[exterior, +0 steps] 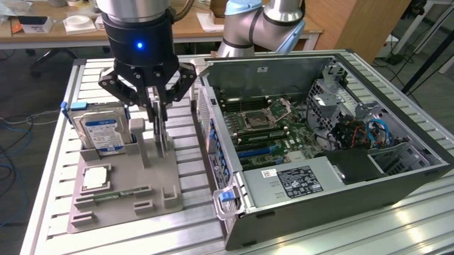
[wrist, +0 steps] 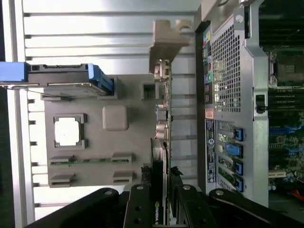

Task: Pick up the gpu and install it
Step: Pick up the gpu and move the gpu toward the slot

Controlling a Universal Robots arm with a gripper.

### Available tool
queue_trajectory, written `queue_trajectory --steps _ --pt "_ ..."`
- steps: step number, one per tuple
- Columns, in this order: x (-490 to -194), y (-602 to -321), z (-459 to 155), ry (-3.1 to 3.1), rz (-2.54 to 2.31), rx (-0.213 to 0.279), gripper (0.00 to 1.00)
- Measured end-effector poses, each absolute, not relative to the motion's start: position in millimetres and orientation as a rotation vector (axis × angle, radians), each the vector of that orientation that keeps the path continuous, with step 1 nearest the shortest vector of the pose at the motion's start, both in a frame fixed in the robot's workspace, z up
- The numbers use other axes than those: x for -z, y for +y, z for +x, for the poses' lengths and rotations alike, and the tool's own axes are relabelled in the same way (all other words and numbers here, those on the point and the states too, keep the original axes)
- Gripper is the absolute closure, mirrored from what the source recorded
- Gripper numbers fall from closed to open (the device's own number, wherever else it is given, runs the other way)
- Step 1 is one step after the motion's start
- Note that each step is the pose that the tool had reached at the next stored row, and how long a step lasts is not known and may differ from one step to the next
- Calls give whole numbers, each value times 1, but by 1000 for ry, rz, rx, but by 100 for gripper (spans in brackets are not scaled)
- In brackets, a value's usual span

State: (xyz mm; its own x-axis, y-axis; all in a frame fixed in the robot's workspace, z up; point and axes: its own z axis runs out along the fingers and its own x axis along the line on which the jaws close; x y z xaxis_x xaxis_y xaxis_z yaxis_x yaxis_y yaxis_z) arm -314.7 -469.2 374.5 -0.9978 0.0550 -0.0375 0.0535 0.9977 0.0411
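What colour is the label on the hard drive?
Blue and white, on the hard drive; clearest in the exterior view.

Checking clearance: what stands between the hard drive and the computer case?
The gpu, upright above the grey holder, with the gripper closed on it; the exterior view shows this.

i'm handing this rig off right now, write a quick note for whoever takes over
Hand: closed on the gpu, right over its end.
Gpu: held on edge above the grey holder tray, on the side nearest the open computer case. The hard drive stands on the tray's far side.
Done: the hand is positioned at the card.
Not done: the gpu is not in the case.
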Motion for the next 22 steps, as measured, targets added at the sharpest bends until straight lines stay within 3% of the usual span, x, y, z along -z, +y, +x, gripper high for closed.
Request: queue_trajectory --steps 22 --pt "-392 -469 -315 3100 85 -60 74"
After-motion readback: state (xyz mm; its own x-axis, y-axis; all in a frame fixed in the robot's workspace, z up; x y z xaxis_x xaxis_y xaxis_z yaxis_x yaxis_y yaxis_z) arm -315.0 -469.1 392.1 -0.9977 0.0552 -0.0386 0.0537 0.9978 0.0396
